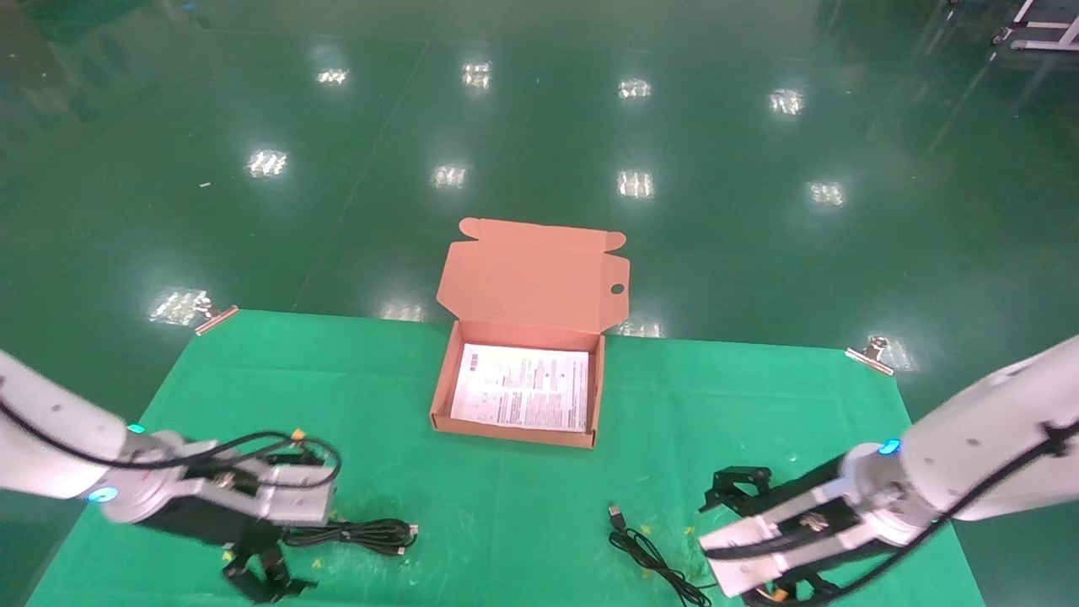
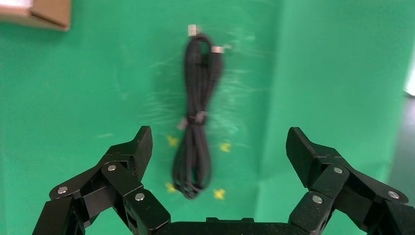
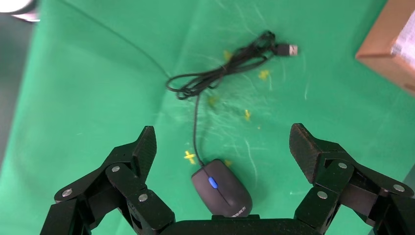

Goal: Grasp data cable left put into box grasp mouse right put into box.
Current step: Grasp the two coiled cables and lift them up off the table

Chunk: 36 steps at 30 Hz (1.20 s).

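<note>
Box: the box [image 1: 516, 426] sits open at the middle of the green surface [image 1: 472, 489], towards its far edge, lid [image 1: 534, 276] tilted back; a white printed sheet [image 1: 523, 387] lines its bottom.
Cable: the cable [image 2: 196, 117] lies coiled in a long flat bundle on the surface, near the front left, well apart from the box; silvery plugs show at one end.
Left hand: the left hand [image 2: 219, 152] hangs over the cable with fingers [image 2: 133, 152] spread wide, one on each side of the bundle, gripping nothing.
Mouse: the mouse [image 3: 222, 188] rests upright on the surface at the front right, blue scroll wheel on top; its cord [image 3: 222, 73] runs off in loose loops to a USB plug [image 3: 288, 49].
Right hand: the right hand [image 3: 223, 149] is above the mouse, fingers [image 3: 136, 156] wide apart, empty.
Marks: small yellow marks [image 3: 190, 156] dot the cloth by both items.
</note>
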Available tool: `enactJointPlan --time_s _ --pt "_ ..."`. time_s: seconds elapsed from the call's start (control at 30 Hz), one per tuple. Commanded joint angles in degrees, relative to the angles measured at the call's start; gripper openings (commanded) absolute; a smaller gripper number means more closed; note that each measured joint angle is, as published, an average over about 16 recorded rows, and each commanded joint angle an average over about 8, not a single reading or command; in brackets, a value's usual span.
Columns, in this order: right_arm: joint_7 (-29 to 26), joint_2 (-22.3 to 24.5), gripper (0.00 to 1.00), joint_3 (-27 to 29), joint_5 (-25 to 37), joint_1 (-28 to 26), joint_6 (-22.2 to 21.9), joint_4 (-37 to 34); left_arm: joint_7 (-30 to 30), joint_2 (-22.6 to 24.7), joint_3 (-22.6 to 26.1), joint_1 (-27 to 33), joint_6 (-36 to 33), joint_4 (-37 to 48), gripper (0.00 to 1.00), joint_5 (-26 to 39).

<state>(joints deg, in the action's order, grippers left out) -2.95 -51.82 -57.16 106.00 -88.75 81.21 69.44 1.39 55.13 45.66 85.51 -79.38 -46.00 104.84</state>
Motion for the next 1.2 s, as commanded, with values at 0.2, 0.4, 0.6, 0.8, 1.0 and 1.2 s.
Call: enactJointPlan --time_s 0.2,0.4,0.6,0.8,1.0,1.2 --pt "-2.2 -4.6 1.00 -0.9 3.6 1.5 -4.7 -7.2 -0.6 5.3 0.3 2.0 4.1 12.6 1.00 1.8" --pt "-3.0 -8.0 1.00 -0.9 3.5 2.8 -7.4 -14.6 -3.1 8.1 -1.0 2.9 5.9 23.2 1.00 -0.4" --pt "-3.3 -11.4 1.00 -0.2 1.7 3.3 -8.8 -22.6 -6.4 9.9 -1.9 3.7 8.2 30.8 1.00 -1.6" --pt "-1.9 -14.7 1.00 -0.2 1.4 3.1 -10.0 -29.6 -9.9 11.4 -1.7 4.6 9.4 35.7 1.00 -1.3" --pt "0.1 -17.2 0.66 -0.8 2.2 3.1 -11.6 -35.2 -12.5 12.0 -1.3 5.2 9.9 39.1 0.64 -0.7" --pt "1.2 -18.4 0.00 -0.9 2.4 3.1 -12.7 -37.8 -13.3 12.5 -1.2 5.6 10.3 41.0 0.00 -0.5"
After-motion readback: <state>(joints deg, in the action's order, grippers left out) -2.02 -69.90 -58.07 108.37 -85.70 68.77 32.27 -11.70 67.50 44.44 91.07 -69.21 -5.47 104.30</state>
